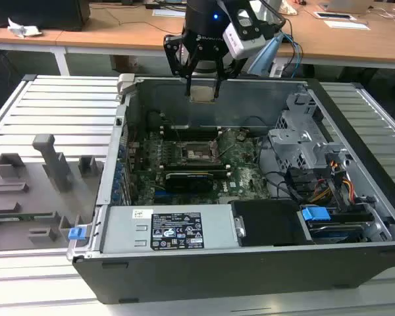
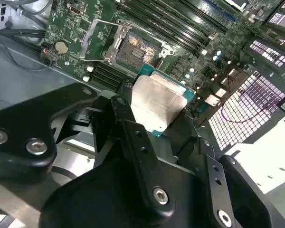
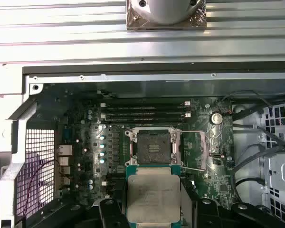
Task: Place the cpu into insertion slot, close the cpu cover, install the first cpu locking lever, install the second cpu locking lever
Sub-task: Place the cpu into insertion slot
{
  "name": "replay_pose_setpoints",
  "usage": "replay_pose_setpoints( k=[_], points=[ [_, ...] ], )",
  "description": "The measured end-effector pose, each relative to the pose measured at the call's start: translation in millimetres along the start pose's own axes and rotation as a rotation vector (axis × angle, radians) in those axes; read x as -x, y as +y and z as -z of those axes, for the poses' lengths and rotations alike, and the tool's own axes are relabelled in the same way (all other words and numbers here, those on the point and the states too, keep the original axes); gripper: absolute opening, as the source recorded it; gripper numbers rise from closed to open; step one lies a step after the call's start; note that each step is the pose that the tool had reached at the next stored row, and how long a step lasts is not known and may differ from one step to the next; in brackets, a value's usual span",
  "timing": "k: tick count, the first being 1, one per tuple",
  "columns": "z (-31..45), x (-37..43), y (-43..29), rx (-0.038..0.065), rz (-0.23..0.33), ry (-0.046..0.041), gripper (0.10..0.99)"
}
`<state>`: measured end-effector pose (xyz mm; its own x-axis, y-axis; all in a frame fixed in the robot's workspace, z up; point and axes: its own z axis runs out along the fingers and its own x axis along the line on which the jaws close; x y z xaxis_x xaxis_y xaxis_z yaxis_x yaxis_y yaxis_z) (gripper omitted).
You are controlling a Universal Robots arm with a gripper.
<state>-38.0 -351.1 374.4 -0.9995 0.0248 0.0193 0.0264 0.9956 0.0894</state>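
Stretching under everything is a ribbed grey metal surface (image 1: 52,105), with wooden desks (image 1: 118,33) behind it. An open computer case (image 1: 250,270) lies on it, holding a green motherboard (image 1: 243,178), a silver drive cage (image 1: 303,135) toward the exterior view's right and a labelled grey box (image 1: 174,230) along the near wall. A grey fixture tray (image 1: 26,191) sits beside the case on the exterior view's left.

The insertion slot (image 1: 196,153) is bare, and its cpu cover (image 2: 88,42) is swung up open beside it. The hand (image 1: 203,91) hangs over the case, clenched on the cpu (image 1: 203,97) by two opposite edges, level, above the slot and apart from it. A long black card (image 1: 194,179) lies near one side of the slot, with memory sticks (image 3: 145,108) on the other.
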Motion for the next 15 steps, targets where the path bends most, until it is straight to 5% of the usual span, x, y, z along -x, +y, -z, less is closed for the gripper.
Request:
replay_pose_setpoints(
  k=[15],
  points=[
    [0.0,-0.1,0.0,0.001,-0.06,-0.0054,0.541]
  ],
)
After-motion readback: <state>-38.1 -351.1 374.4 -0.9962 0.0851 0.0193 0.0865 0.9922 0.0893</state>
